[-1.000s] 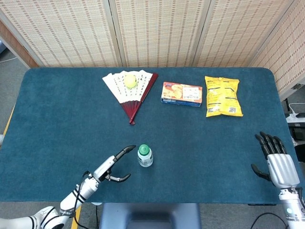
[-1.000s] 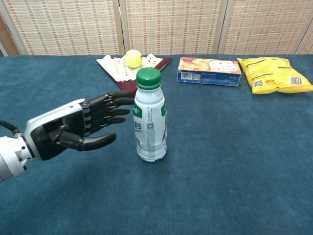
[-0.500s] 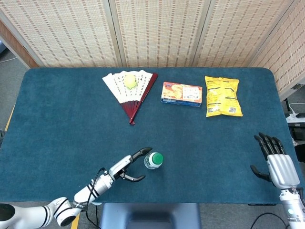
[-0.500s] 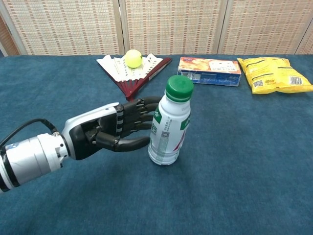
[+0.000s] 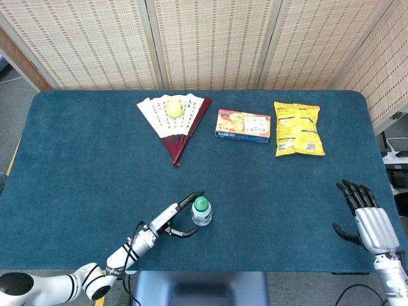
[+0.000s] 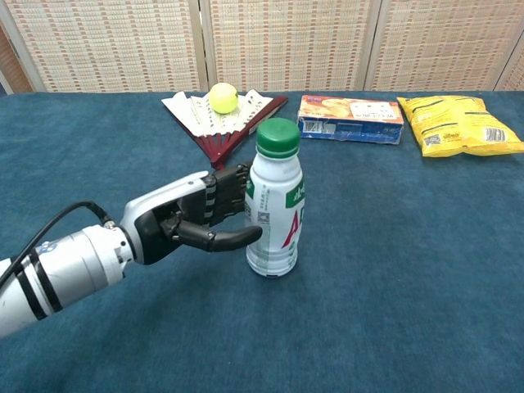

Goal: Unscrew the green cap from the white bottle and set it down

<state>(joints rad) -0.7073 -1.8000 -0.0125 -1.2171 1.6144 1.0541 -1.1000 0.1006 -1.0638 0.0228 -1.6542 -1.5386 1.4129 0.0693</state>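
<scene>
Step in hand, as judged: securing the bottle body, with unscrewing not yet begun. At lower left of the chest view the left hand (image 6: 192, 219) reaches its fingers (image 6: 232, 182) around the side of the bottle (image 6: 273, 218), thumb curled toward the front; whether the grip is firm cannot be told. The bottle stands at lower centre of the table (image 5: 76, 159), upright or nearly so, long axis vertical, cap (image 6: 277, 137) on and pointing up. At lower right of the head view the right hand (image 5: 370, 220) hovers spread and empty, well apart from the bottle. Once a firm left-hand grip is certain, the next move likely calls for bringing the right hand over to grasp the cap.
</scene>
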